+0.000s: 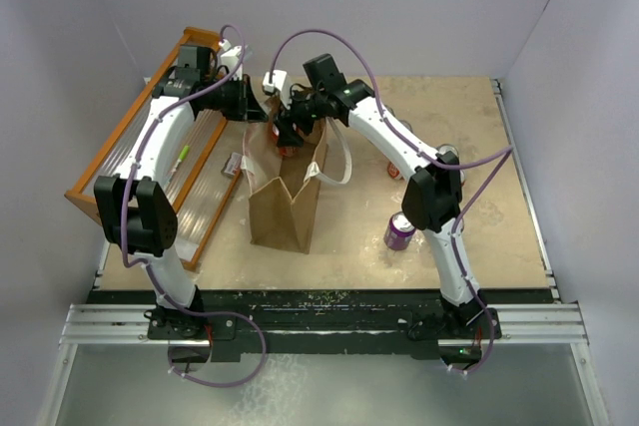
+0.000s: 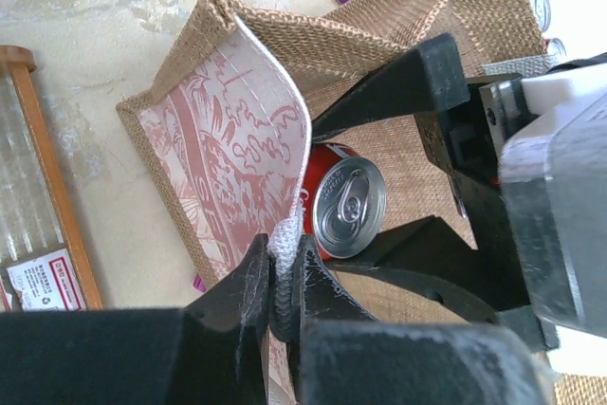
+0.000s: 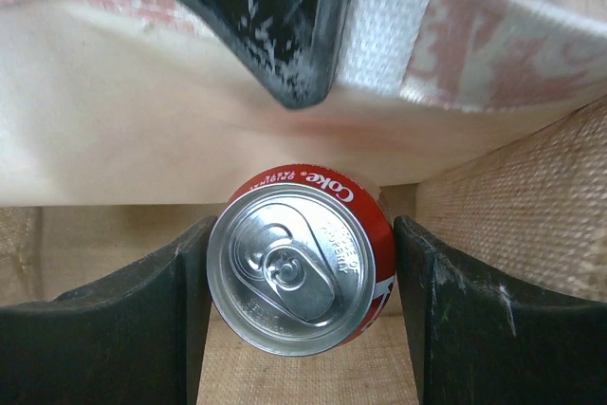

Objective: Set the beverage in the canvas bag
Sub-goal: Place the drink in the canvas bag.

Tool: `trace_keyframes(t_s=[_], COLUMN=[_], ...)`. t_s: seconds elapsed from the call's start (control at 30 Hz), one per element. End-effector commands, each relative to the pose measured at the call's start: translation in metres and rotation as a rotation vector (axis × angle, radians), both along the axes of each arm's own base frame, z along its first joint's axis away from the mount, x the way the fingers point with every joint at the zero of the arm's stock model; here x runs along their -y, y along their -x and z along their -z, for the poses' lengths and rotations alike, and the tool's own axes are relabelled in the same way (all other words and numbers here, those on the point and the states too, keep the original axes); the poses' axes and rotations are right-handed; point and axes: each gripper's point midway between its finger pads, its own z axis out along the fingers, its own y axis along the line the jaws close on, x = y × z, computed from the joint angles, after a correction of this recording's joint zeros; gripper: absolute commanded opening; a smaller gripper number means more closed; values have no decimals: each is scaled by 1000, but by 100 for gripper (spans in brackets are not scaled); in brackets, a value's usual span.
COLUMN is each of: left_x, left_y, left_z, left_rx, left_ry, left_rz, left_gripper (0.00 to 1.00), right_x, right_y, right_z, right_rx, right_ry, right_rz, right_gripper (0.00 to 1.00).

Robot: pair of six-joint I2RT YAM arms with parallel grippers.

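**Holding the red cola can [image 3: 302,277] inside the canvas bag [image 1: 280,212]**

The right gripper [image 3: 303,253] reaches down through the bag's open mouth. Its two fingers press against opposite sides of the upright can, whose silver top faces up. Woven bag wall stands close beside the can; whether it rests on the bag's bottom cannot be told. The left gripper [image 2: 285,286] is pinched narrow on the bag's rim, with white strap webbing caught between its fingers. A purple can [image 1: 399,231] stands outside the bag on its right, and an orange slatted rack [image 1: 130,162] lies to its left.
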Motion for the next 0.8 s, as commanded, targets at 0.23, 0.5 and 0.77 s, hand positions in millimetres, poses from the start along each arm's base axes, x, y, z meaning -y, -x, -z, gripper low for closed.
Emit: trace_keyframes(t_s=[0.23,0.5,0.77], left_x=[1,3,4], left_y=[3,6,11], left_z=[7,8,18], left_rx=[-81,-77,-106], left_ry=[99,107,117], left_rz=[43,69,74], left_gripper=[0,0,0], right_x=[-8,-10,-7], right_y=[-25,-44,-46], right_z=[4,11,32], right_rx=[170,229,225], right_ry=[-31,-1,21], right_rz=[-19,50,60], right_gripper=[0,0,0])
